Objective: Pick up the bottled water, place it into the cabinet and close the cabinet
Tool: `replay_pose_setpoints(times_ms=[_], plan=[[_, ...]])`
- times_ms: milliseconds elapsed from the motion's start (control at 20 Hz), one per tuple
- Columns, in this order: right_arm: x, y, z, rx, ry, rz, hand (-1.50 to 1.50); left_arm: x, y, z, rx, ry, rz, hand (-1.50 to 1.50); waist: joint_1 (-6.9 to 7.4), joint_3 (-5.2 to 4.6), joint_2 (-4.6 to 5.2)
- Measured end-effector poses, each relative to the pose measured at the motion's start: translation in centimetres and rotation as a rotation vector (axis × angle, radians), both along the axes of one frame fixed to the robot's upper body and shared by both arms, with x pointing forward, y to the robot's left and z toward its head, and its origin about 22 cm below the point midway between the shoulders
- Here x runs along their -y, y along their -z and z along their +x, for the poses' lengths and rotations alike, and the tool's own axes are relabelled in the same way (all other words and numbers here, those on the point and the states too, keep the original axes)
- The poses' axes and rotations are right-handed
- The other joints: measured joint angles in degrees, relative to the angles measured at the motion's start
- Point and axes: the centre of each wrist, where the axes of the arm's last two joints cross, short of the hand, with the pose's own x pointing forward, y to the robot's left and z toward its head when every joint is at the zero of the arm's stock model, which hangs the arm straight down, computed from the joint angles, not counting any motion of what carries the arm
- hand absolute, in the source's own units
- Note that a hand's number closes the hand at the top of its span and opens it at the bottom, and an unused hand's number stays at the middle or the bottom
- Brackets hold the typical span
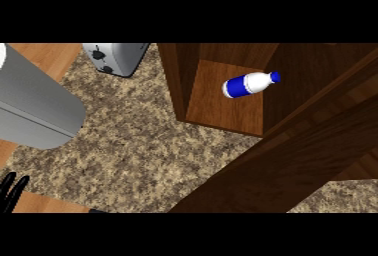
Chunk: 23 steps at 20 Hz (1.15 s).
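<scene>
The bottled water [249,84] lies on its side on the wooden shelf of the cabinet [221,111], at the far right. It is white with a blue label, and its blue cap points right. The cabinet door [295,165] stands open and crosses the near right. The left hand [11,190] shows only as straight black fingers at the near left edge, holding nothing and well apart from the bottle. A toaster [114,57] sits on the speckled counter [148,150] at the far left.
</scene>
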Motion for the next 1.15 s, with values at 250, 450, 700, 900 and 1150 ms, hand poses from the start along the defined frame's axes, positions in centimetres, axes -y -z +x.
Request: replay_pose_setpoints(times_ms=[250,450,700,900,1150], plan=[[-0.2,0.3,5.3,-0.044,0.169,0.006,1.50,-0.7,0.0,-0.3,-0.020,-0.020,0.004,-1.50,-1.02,0.12,-0.58],[-1.6,-0.4,10.0,-0.069,0.328,0.009,1.50,-1.1,0.3,-0.7,-0.036,-0.035,0.000,-1.50,-2.18,0.22,-1.12],[-3.6,-1.1,15.8,-0.093,0.457,-0.022,1.50,-1.6,0.3,-1.1,-0.050,-0.042,-0.009,-1.50,-3.50,0.44,-1.42],[-4.8,-0.8,17.8,-0.106,0.440,-0.060,1.50,-1.6,0.3,-1.0,-0.047,-0.047,-0.019,-1.50,-5.35,0.97,-2.54],[-5.5,-0.1,18.8,-0.098,0.408,-0.070,1.50,-1.5,-0.2,-1.0,-0.040,-0.039,-0.022,-1.50,-6.47,1.24,-3.71]])
